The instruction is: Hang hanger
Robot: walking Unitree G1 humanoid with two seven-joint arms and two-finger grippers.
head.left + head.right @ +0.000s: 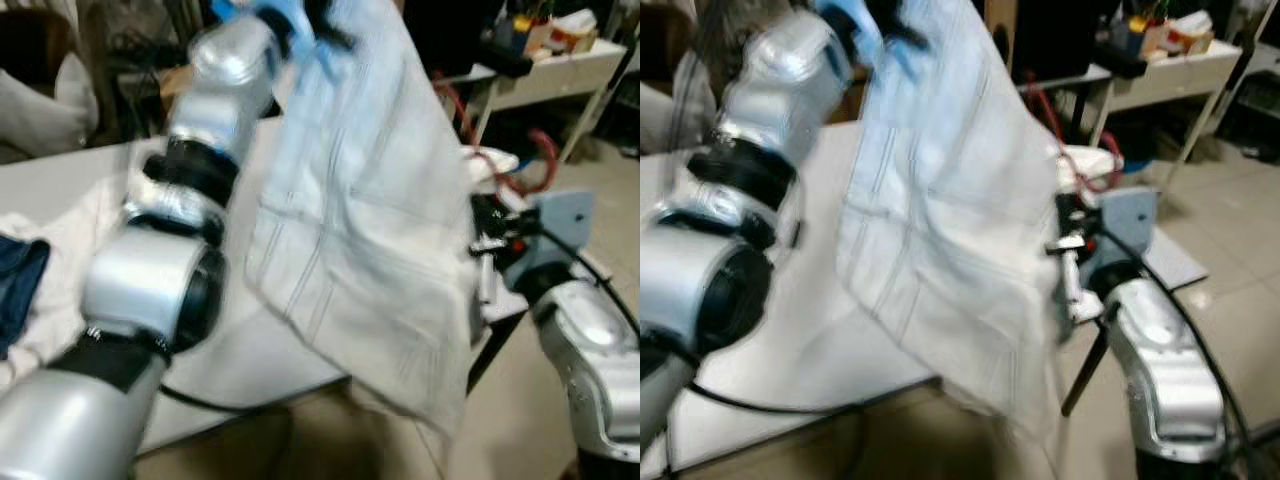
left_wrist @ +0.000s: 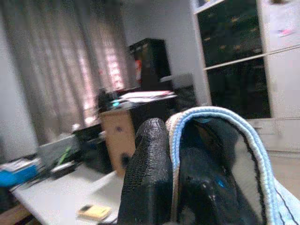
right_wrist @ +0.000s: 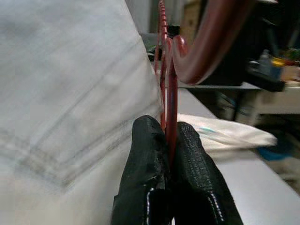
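A pale white pair of jeans with faint seams hangs in the air over the table's right end. My left gripper is raised at the top and shut on its light blue edge, which wraps over one black finger. A red hanger stands upright beside the jeans, its hook curving overhead. My right gripper is shut on the hanger's thin red bar, close against the cloth's right edge. In the eye views the red hanger shows just right of the jeans, above my right gripper.
A white table carries a crumpled white cloth and a dark blue garment at the left. A white side table with clutter stands at the back right. Bare floor lies to the right.
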